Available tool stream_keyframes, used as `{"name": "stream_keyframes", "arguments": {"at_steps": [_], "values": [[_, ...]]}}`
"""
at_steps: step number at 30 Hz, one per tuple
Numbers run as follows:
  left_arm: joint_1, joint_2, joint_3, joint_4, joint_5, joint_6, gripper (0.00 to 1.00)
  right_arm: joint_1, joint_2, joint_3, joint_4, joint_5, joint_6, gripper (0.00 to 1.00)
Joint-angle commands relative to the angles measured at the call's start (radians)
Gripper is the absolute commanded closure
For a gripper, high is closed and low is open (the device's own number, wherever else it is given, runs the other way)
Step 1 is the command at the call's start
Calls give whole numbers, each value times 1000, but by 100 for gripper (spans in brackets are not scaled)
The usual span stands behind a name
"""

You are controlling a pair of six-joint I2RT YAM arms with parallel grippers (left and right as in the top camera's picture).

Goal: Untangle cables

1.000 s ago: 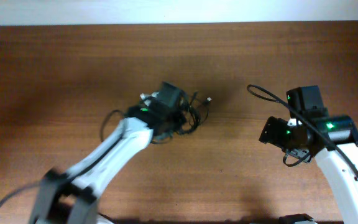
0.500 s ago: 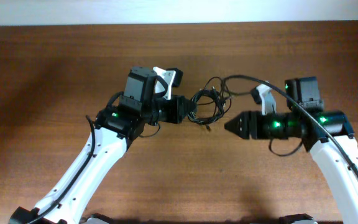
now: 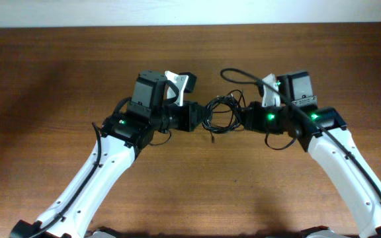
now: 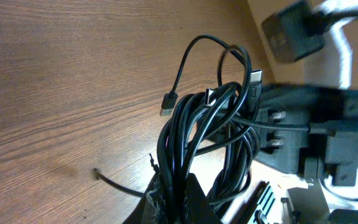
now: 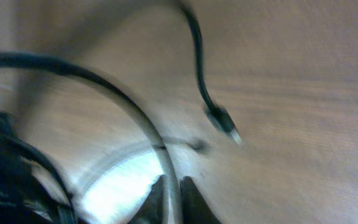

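A robotics lab bench: white-and-black robot arms [image 3: 101,175] reach over a dark brown wood-grain table [image 3: 58,79], a pale wall [image 3: 177,12] along its far edge.

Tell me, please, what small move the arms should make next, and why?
Probably draw the right gripper slowly away from the left gripper: both look shut on the cables, which sit bunched between them, so gentle tension should open the loops.
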Motion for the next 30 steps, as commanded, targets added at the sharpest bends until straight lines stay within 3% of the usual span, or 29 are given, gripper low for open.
{"name": "stream_keyframes", "arguments": {"at_steps": [1,3,5,8,10,11,13,15,16,18,20,21,22,24,27,30], "values": [[8,-17,8,-6,-94,2,100,-20,-23,40,-97,103,-5,96],[8,-17,8,-24,-228,2,100,-28,-95,103,-188,54,-67,96],[6,-17,8,-25,-249,2,100,-28,-225,124,-184,-216,-114,96],[-28,-17,8,-24,-249,2,100,-28,-292,124,9,-475,-163,96],[-66,-17,1,-25,-276,3,100,-29,-293,124,126,-512,-163,96],[-87,-17,-8,-40,-366,3,100,-29,-293,124,192,-512,-182,96],[-106,-17,-11,-157,-768,2,100,-79,-296,124,219,-478,-188,96],[-105,-17,-11,-241,-1130,2,100,-210,-305,125,274,-617,-104,96],[-105,-17,-11,-241,-1201,2,100,-275,-305,125,270,-647,-101,96],[-106,-17,-11,-236,-1183,-92,100,-322,-300,124,156,-545,-149,96],[-106,-17,-11,-216,-968,-103,100,-318,-294,124,-30,-278,-193,95],[-106,-17,-11,-211,-882,-104,100,-318,-292,124,-95,-240,-193,91],[-106,-17,-11,-212,-838,-144,100,-299,-279,124,-202,-235,-193,71],[-105,-17,-10,-204,-769,-283,100,-226,-247,124,-332,-246,-302,44],[-105,-18,-10,-204,-738,-531,100,-84,-144,121,-461,-250,14,24],[-105,-18,-10,-205,-737,-617,100,76,-32,108,-363,-244,224,20]]}}
